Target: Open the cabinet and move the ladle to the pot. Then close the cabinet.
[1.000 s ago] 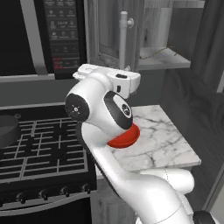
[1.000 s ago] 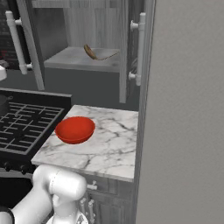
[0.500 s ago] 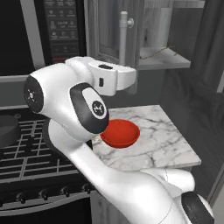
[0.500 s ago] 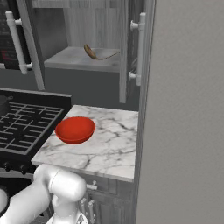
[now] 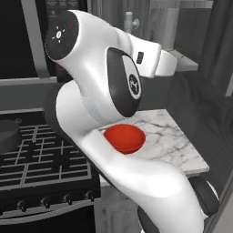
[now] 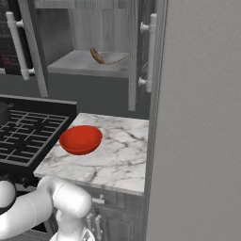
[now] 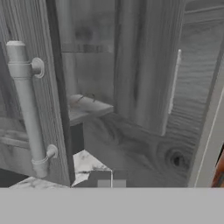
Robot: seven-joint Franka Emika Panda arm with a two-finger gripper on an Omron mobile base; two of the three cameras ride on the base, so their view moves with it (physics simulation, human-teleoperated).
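Gripper (image 7: 108, 178) status: we read the jaws as fully closed with nothing between them; in the hand view the two grey tips sit side by side at the lower middle, facing into the cabinet (image 6: 84, 66) and touching no object.

We see the cabinet with both doors swung open. In the right base view the left door (image 6: 29, 44) stands edge-on with its silvery bar handle (image 6: 17, 44) toward us, and the right door (image 6: 141, 52) stands edge-on beside the tall grey panel, its handle (image 6: 151, 52) facing right. In the hand view the left door's handle (image 7: 26, 105) runs upright at the left side, close to the camera.

We locate the ladle (image 6: 104, 57) on the cabinet's lower shelf (image 6: 70, 65), toward the shelf's right end and near its front edge, bowl end to the left and handle pointing right. It rests free, well apart from the gripper.

On the marble counter (image 6: 117, 155) a red bowl (image 6: 80, 139) sits near the left edge, next to the black stove (image 6: 26, 136). In the left base view the bowl (image 5: 124, 138) is partly covered by the arm, and a dark round shape, which we take for the pot (image 5: 8, 139), sits on the stove grates at the frame's left edge.
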